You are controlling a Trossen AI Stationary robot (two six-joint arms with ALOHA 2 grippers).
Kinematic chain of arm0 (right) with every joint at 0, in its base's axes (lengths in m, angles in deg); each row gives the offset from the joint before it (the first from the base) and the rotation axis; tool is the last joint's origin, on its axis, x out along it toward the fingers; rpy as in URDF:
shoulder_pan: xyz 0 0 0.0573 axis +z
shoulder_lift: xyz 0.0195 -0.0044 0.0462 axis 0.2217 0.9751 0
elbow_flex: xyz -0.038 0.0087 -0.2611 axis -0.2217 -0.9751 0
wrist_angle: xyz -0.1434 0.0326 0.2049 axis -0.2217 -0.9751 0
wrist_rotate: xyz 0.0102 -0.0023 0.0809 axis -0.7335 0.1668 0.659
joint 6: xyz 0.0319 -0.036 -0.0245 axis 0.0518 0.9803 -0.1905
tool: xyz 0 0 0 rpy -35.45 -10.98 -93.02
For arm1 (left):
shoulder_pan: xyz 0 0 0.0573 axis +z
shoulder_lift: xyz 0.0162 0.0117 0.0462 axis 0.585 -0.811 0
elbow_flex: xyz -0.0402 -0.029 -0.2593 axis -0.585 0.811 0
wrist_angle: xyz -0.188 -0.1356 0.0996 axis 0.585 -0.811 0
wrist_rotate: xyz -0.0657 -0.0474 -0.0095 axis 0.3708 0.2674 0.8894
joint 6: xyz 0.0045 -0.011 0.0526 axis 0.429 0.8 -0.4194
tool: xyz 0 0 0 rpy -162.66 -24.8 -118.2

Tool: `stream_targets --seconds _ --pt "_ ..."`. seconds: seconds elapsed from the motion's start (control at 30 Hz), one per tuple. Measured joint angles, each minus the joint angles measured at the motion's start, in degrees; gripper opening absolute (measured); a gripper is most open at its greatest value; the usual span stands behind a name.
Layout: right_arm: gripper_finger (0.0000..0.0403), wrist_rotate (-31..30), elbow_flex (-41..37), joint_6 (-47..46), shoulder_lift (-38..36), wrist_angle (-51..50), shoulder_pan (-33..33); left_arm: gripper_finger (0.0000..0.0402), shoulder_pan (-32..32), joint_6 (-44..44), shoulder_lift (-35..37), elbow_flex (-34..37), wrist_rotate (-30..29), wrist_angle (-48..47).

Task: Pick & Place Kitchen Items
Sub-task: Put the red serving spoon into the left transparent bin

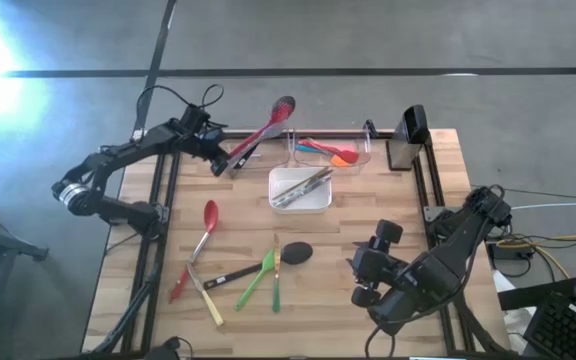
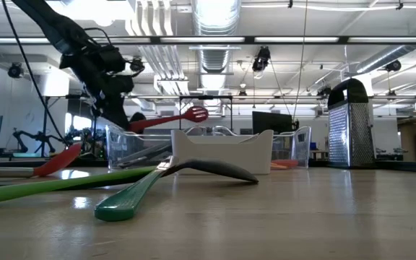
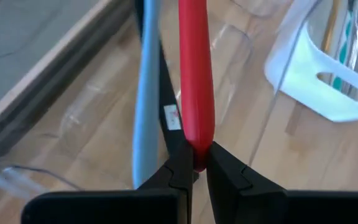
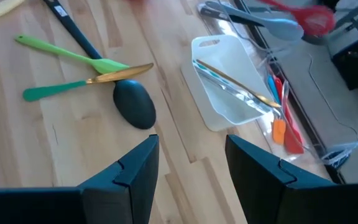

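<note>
The left gripper (image 1: 220,160) pinches a red slotted spoon (image 1: 268,122) above the clear bin (image 1: 360,152), near the white dish (image 1: 300,190); the right gripper (image 4: 188,165) is part open.

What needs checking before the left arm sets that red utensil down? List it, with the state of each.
1. Grip: left gripper shut on the red slotted turner at its handle end: ok.
2. Turner lifted free: in the low view it hangs above the clear bin: ok.
3. Turner's head past the table's far edge, seen from above: not ok for a straight drop.
4. Blue-grey utensil lies close beside the held handle; touching or not: cannot tell.
5. Right gripper open, holding nothing, at the near right of the table, away from the bin: ok.
</note>
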Motion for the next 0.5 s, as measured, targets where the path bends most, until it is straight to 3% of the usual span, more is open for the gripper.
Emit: stream_targets --seconds 0.23,0.5 --pt "0.0178 0.34 -3.62 -2.84 -1.43 0.20 -0.23 0.0028 0.61 1.75 2.25 2.25 -5.04 0.32" --pt "0.0178 0.33 -4.06 -3.65 -1.71 0.56 -0.37 0.0028 0.59 3.18 0.53 2.34 -5.49 1.05"
